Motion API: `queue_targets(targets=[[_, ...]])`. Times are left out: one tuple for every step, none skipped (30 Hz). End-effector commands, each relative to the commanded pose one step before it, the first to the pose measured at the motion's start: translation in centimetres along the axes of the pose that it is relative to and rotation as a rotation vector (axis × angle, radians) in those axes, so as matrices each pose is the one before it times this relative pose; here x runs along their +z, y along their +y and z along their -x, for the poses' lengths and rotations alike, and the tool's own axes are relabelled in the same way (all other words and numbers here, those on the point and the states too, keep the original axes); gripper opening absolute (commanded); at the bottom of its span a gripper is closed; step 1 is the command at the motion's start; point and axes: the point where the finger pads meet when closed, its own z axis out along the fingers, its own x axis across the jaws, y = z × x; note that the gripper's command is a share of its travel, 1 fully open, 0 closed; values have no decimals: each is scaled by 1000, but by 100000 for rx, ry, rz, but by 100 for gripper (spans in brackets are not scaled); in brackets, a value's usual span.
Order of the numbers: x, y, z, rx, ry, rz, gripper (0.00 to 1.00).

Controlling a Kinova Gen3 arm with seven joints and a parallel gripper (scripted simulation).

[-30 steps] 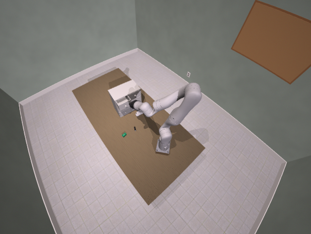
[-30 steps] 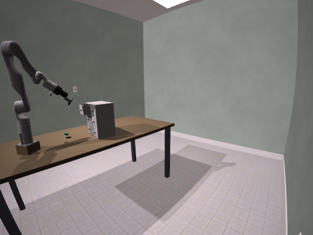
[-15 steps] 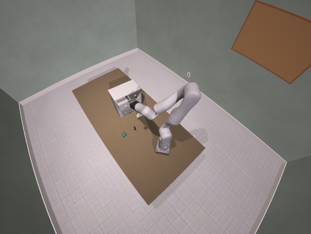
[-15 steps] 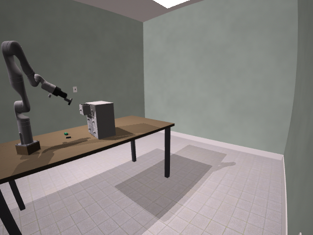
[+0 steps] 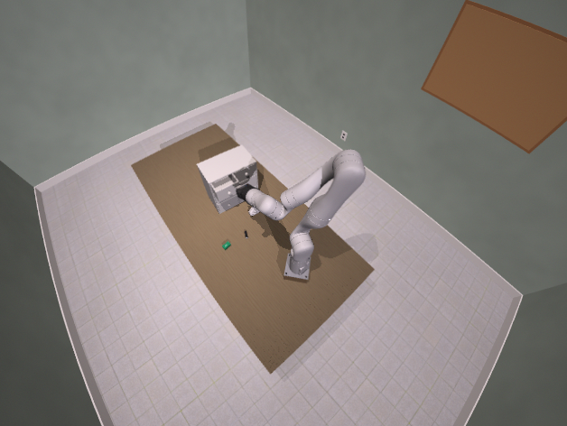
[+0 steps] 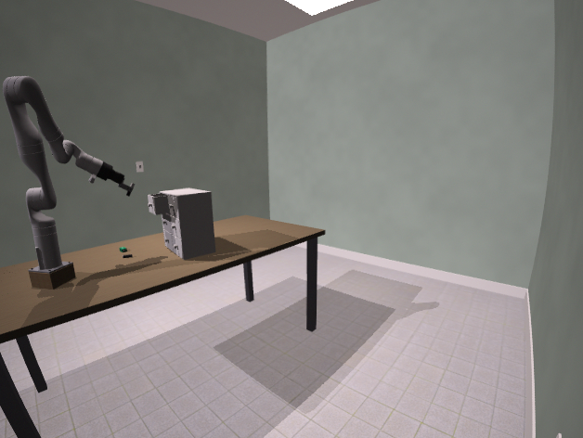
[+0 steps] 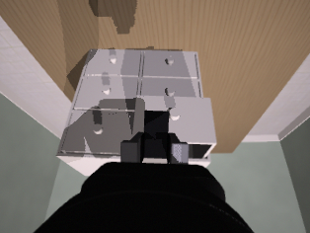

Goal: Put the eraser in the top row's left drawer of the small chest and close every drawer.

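The small white chest [image 6: 188, 221] stands on the brown table; it also shows in the overhead view [image 5: 227, 178] and the wrist view [image 7: 140, 99]. Its top-row left drawer [image 6: 157, 203] is pulled partly out, and the wrist view shows it [image 7: 192, 123] too. The other drawers look pushed in. My gripper [image 6: 128, 188] hangs in the air in front of the chest, a little above the open drawer and short of its front. It is shut on a dark block, the eraser [image 7: 155, 125], which sticks out between the fingers.
A small green object [image 5: 226, 245] and a small black object [image 5: 246, 234] lie on the table between the chest and the arm's base [image 5: 296, 267]. In the side view they lie at the left [image 6: 123, 248] [image 6: 127, 255].
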Motion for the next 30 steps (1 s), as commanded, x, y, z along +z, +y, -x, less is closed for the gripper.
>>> queue_targets(targets=[[2, 9, 31, -26, -6, 384, 45], [-2, 1, -6, 2, 25, 49, 45], [-1, 1, -4, 1, 19, 36, 45], [-1, 1, -3, 1, 13, 24, 45], [-1, 0, -2, 0, 8, 15, 45], [0, 0, -1, 0, 4, 8, 45], [0, 0, 0, 0, 2, 3, 45], [0, 0, 0, 0, 0, 0, 45], [0, 0, 0, 0, 0, 0, 45], [0, 0, 0, 0, 0, 0, 45], [0, 0, 0, 0, -1, 0, 45], [3, 2, 0, 1, -7, -1, 45], [8, 4, 0, 2, -19, -3, 45], [15, 8, 0, 4, -37, -5, 45], [23, 14, 0, 7, -59, -8, 45], [34, 20, 0, 9, -86, -11, 45], [46, 27, 1, 13, -116, -15, 45], [60, 35, 1, 16, -151, -19, 45], [75, 43, 1, 20, -188, -23, 45], [91, 52, 2, 23, -228, -27, 45], [109, 63, 1, 20, -265, -30, 45], [130, 75, 0, 8, -296, -32, 45], [150, 86, 1, 8, -340, -35, 45], [172, 99, 0, 4, -377, -37, 45], [0, 0, 0, 0, 0, 0, 45], [0, 0, 0, 0, 0, 0, 45], [197, 114, -1, -3, -406, -39, 45], [220, 127, -1, 7, -397, -34, 45], [247, 143, -3, 51, -252, -16, 45], [146, 88, 1, 43, -43, 90, 45]])
